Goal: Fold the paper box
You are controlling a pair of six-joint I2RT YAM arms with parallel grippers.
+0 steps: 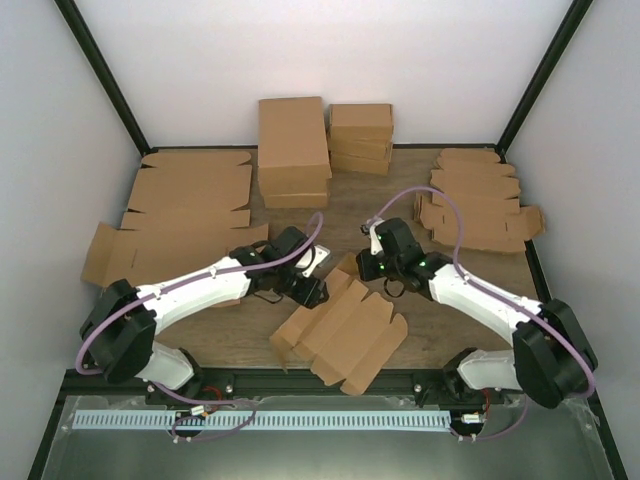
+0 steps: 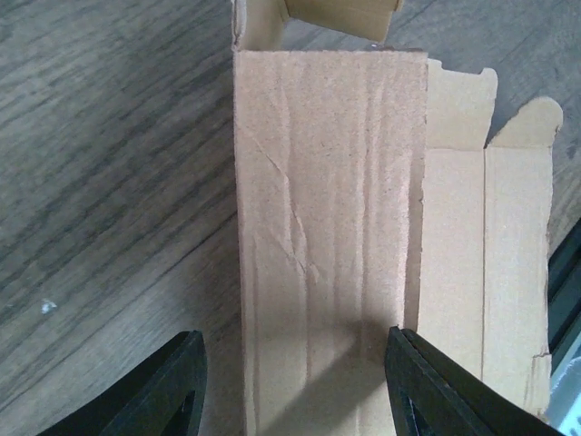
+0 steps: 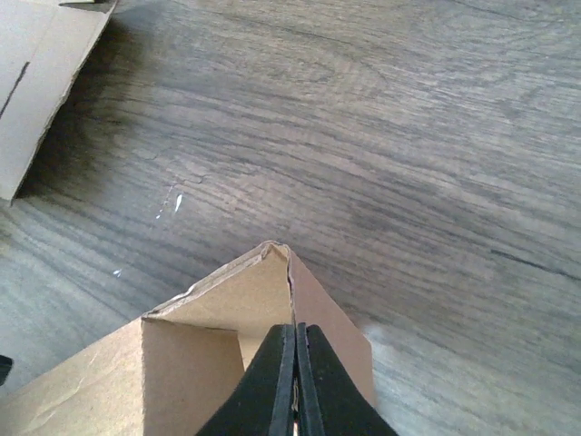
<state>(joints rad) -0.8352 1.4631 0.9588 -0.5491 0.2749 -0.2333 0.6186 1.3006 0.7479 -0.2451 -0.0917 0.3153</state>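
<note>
Paper box (image 1: 340, 335) sits half-formed on the worktop (image 1: 250, 340) near the front edge, between both arms. Left tool (image 2: 295, 334) is partly open and holds nothing. Its fingers straddle a long panel, probably lined up to pinch or press that wall along its crease. Right tool (image 3: 294, 341) is closed tight on a thin end flap at a corner, likely anchoring the piece so it can't slide. Box is open, nothing inside. Closed boxes (image 1: 293, 150) stacked at back, contents hidden. Flat blanks (image 1: 190, 195) piled at the sides.
</note>
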